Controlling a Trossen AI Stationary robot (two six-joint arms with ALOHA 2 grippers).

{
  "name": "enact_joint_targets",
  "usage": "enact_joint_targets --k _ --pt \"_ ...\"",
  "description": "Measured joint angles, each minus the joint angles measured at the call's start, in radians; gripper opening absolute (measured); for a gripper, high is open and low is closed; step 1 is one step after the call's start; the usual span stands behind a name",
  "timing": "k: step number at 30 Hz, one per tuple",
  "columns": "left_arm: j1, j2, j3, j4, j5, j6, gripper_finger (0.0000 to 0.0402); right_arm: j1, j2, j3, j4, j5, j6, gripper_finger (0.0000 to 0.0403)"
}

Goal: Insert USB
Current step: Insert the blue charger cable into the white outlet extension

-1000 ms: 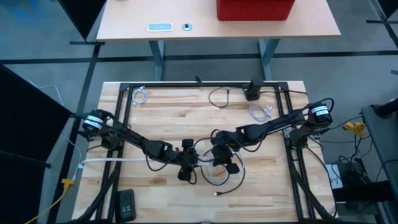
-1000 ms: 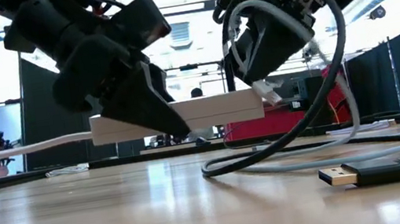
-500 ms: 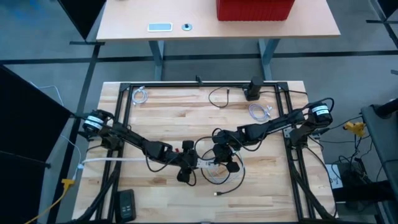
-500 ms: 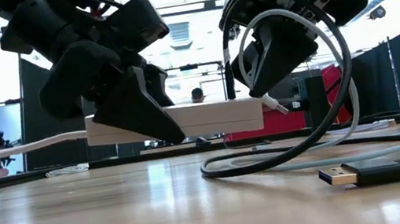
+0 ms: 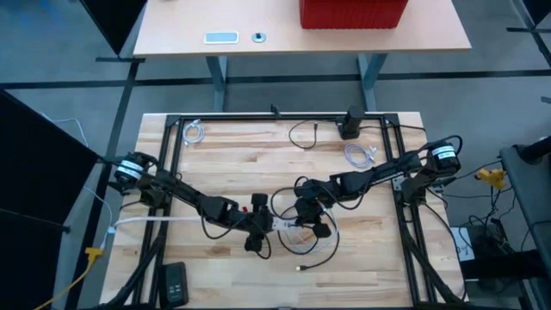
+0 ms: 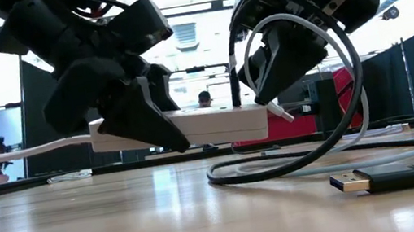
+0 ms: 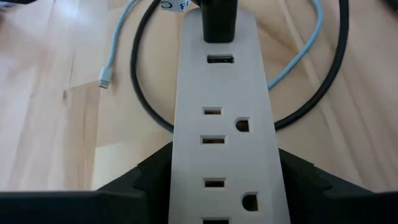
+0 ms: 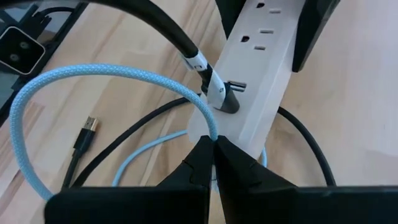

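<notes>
A white power strip (image 7: 224, 124) hangs above the table's middle in my left gripper (image 5: 256, 231), which is shut on it. A black plug (image 8: 227, 99) with a white-labelled black cable sits in one port near the strip's free end; a free USB port (image 7: 220, 59) lies beside it. My right gripper (image 8: 213, 144) is shut on a light-blue braided cable (image 8: 93, 74). It hovers just off the strip's free end (image 6: 253, 121). The cable's pale plug tip (image 6: 279, 111) pokes out below the fingers, next to that end. My left gripper pinches the power strip across its width, a finger on each long side (image 7: 177, 155), at the strip's middle. The strip is lifted clear of the table, its free end tipped slightly down. My right gripper pinches the light-blue cable near its plug end (image 8: 214, 134) between shut fingertips, slanting down toward the strip. The cable arches up in a loop behind the fingers and trails onto the table.
Black and light-blue cable loops (image 6: 280, 167) lie on the table under both grippers, with a black USB-A plug (image 6: 369, 181) near the front. The strip's white cord (image 5: 155, 221) runs to the left edge. Coiled cables (image 5: 358, 155) and a black adapter (image 5: 350, 123) sit at the far side.
My right gripper has come down and moved toward the power strip's free end, bringing the pale plug tip lower and closer to it. My left gripper has tipped the strip, so its free end now sits a little lower than before.
</notes>
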Motion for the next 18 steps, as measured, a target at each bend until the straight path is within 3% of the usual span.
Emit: enact_joint_targets --k 18 --pt "0.005 -0.001 0.001 0.057 -0.024 -0.085 0.0192 0.002 -0.028 0.02 0.013 -0.008 -0.013 0.0001"
